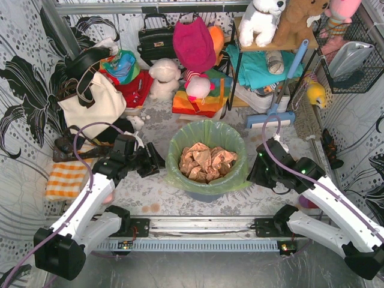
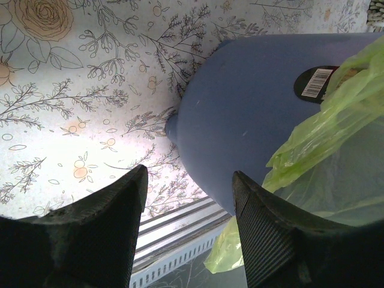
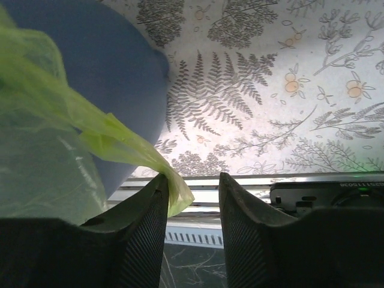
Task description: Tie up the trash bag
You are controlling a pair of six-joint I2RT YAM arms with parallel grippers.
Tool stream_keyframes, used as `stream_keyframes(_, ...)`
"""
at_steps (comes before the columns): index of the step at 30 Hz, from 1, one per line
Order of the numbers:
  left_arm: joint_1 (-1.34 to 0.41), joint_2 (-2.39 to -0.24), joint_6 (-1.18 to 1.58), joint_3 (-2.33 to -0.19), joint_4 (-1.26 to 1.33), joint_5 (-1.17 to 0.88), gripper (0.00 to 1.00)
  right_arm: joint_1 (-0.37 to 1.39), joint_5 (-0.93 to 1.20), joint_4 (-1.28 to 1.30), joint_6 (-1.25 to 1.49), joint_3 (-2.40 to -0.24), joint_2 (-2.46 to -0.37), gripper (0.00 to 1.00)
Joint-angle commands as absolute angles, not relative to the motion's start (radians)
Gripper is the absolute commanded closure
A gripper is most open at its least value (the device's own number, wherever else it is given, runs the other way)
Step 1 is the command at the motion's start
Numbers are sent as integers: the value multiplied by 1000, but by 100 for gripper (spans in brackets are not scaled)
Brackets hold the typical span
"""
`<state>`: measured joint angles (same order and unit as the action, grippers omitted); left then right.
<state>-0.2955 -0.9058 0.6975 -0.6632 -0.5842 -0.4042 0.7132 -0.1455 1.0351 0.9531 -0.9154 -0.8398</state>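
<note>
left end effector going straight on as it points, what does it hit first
Probably the side of the blue bin, ahead of the open left end effector; the trash bag overhang hangs beside that line. Depth is unclear.

Bare floral-print tabletop (image 1: pixel 153 195) passable front-left and front-right of the round blue-grey plastic bin (image 1: pixel 204 193), thin light-green plastic bag (image 1: pixel 207 129) draping over the bin's rim and sides, white plush dog (image 1: pixel 163 78), striped folded cloths (image 1: pixel 198 102) and blue squeegee mop (image 1: pixel 273 117) crowding behind the bin, metal rail (image 1: pixel 198 225) in front.
</note>
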Motion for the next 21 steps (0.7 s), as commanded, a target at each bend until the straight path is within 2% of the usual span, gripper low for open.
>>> stream_keyframes(1,-293,-904,681,-676,-566,-400,33,718,-113,976,965,-936,-796,61)
stream_keyframes(6,-293,-893,684,-677,-561,-412,32,717,-94,889,970,-881,-789,61)
stream_keyframes(9,-292,-880,687,-677,-553,-434,31,716,-80,859,979,-849,-797,67)
stream_keyframes(11,-293,-866,691,-678,-552,-442,31,717,-83,857,981,-842,-801,80)
stream_keyframes(13,-292,-856,690,-680,-558,-443,30,716,-103,859,977,-852,-803,98)
stream_keyframes(14,-293,-851,690,-682,-566,-442,30,716,-127,859,973,-859,-807,100)
stream_keyframes(21,-293,-801,698,-687,-623,-399,30,702,-164,814,897,-927,-941,100)
